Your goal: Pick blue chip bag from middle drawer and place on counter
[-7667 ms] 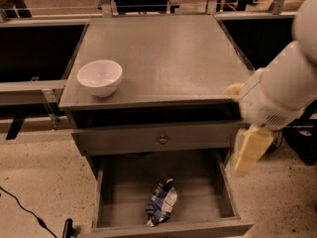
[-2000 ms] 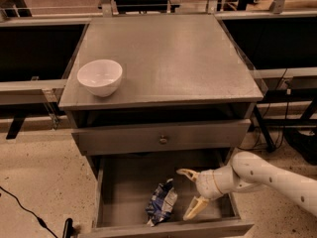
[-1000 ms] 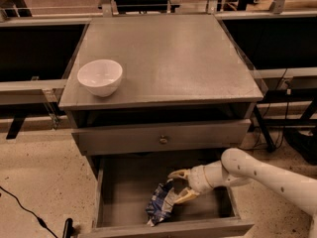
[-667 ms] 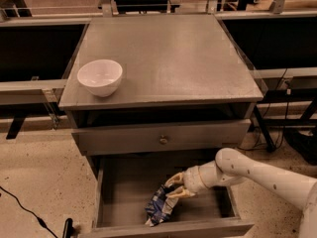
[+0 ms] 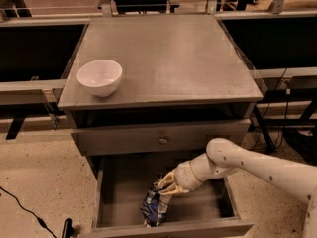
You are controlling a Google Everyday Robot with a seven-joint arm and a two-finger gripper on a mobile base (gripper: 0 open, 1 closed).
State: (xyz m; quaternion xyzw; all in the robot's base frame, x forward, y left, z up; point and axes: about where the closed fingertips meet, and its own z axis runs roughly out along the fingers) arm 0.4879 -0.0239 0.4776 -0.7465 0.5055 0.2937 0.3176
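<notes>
The blue chip bag (image 5: 154, 206) lies crumpled on the bottom of the open middle drawer (image 5: 121, 197), near its front wall. My gripper (image 5: 165, 185) reaches in from the right on the white arm and is down on the bag's upper end, its fingers closed around the foil. The bag still rests on the drawer bottom. The counter (image 5: 163, 58) is the grey cabinet top above, with only a white bowl (image 5: 99, 77) on it at the front left.
A partly open grey drawer with a brass knob (image 5: 162, 140) sits just above the open drawer. Dark rails and tables flank the cabinet on both sides. A black cable (image 5: 25, 209) runs over the floor at the lower left.
My gripper came down from beside the cabinet into the drawer, slid left to the bag's upper end and closed on it. The bag has barely shifted.
</notes>
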